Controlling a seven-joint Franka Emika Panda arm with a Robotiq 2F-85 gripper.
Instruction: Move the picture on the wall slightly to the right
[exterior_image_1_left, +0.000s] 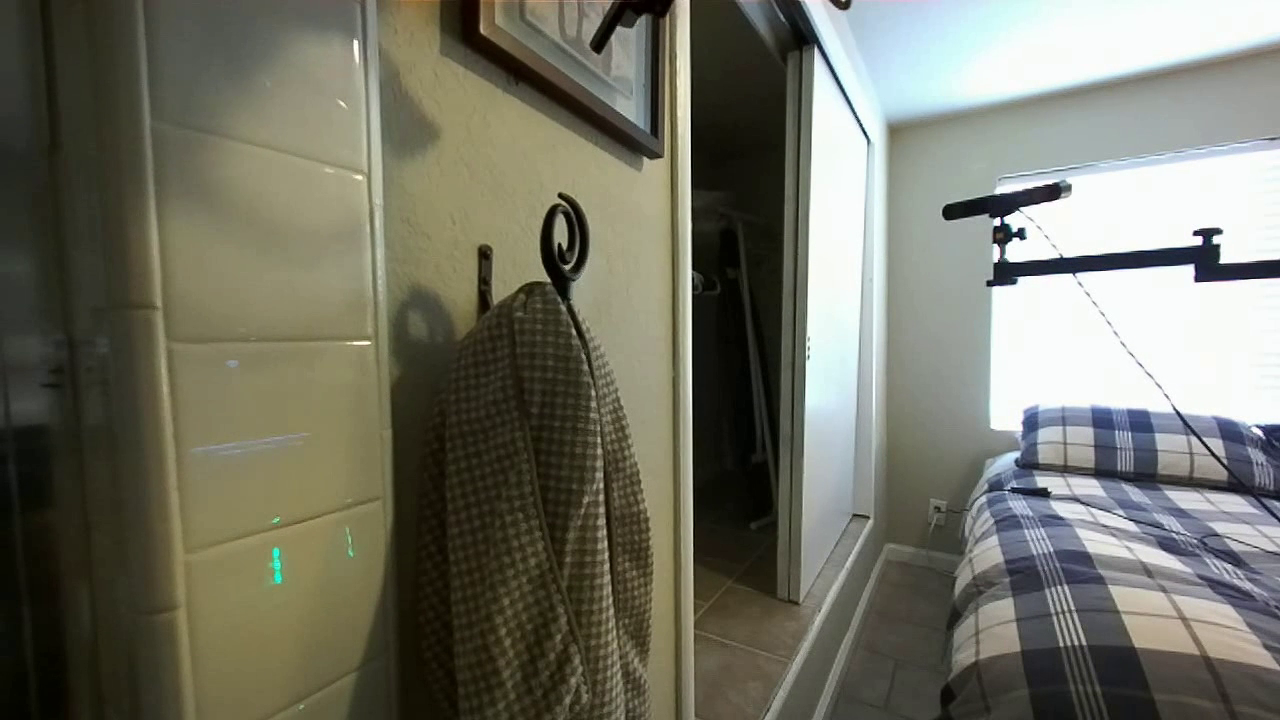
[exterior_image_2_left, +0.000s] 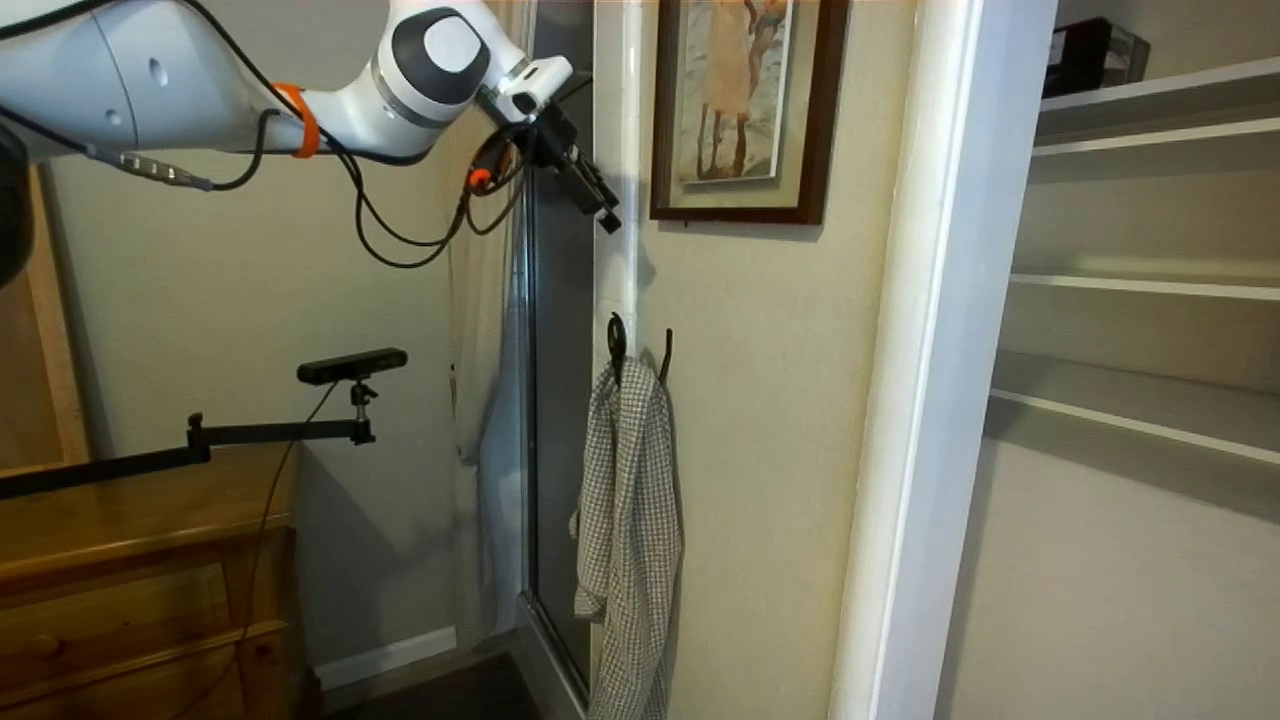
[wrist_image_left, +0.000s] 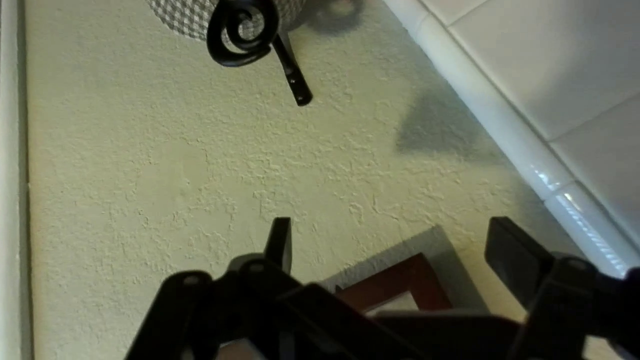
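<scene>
Brown-framed picture (exterior_image_2_left: 740, 100) on the cream wall (exterior_image_2_left: 765, 420), above the black hook (exterior_image_1_left: 549, 243).
Also above the hook, the gripper (wrist_image_left: 392, 245) has its jaws spread wide; from the hook hangs a checked garment (exterior_image_1_left: 550, 480).

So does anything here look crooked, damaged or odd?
Bright green marks stand out oddly against the pale glossy tiles, perhaps reflections. The picture seems roughly straight, though both exterior views cut off its top. I see no damage.

In an exterior view, the floor (exterior_image_1_left: 895, 615) is laid with grey-brown tiles (exterior_image_1_left: 870, 680) with visible joints, and on it stands a bed (exterior_image_1_left: 1110, 590) whose plaid cover (exterior_image_1_left: 1010, 620) hangs down, hiding its base.
</scene>
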